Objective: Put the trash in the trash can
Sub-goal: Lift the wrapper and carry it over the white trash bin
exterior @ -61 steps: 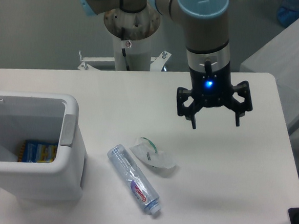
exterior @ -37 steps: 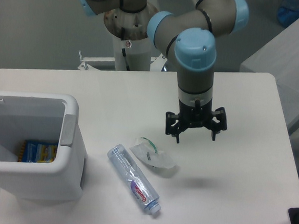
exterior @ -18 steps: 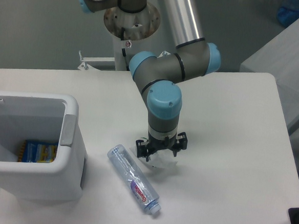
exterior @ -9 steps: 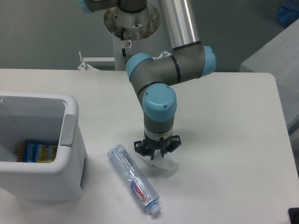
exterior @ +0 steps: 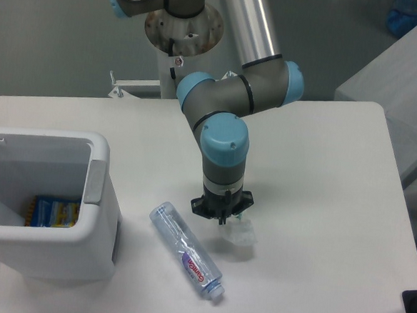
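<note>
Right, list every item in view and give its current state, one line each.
end effector: just above the table, closed on the wrapper.
wrapper: crumpled, pinched at its upper edge, the rest trailing out to the lower right.
bottle: lying on its side on the table, ungrasped.
trash can: upright, open-topped.
blue-and-yellow packet: lying flat inside the can.

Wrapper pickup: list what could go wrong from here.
1. The hand appears shut on only one edge of the wrapper; most of the crumpled plastic sticks out to the side, so it could slip free on the way.
2. The path to the trash can crosses the bottle; a low carry might knock it and send it rolling.
</note>
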Controlling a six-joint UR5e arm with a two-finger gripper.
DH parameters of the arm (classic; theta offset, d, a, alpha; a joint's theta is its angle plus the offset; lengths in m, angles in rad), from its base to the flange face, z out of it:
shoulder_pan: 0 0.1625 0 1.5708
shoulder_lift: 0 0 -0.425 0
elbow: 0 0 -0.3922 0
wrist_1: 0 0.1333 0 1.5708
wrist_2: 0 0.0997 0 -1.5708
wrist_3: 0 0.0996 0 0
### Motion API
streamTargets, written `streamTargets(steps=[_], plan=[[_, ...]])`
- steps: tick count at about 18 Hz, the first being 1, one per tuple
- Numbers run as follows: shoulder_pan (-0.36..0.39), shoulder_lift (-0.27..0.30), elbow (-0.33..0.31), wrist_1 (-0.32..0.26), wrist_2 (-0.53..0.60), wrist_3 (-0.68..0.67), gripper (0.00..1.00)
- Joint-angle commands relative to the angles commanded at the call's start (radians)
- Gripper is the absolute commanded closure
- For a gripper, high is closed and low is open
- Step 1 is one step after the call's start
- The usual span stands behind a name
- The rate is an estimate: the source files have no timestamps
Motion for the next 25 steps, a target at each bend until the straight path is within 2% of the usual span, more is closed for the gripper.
streamTargets(steps=[3,6,11,14,19,25], plan=[[0.044,0.029,0.087,-0.002,-0.173,0.000,0.95],[0.075,0.058,0.160,-0.002,-0.281,-0.014,0.95],[0.074,0.169,0.200,-0.002,-0.381,-0.150,0.94],[0.058,0.250,0.200,-0.002,-0.404,-0.183,0.94],[-0.052,0.311,0.186,-0.003,-0.404,-0.195,0.94],[-0.196,0.315,0.174,-0.002,-0.404,-0.195,0.93]])
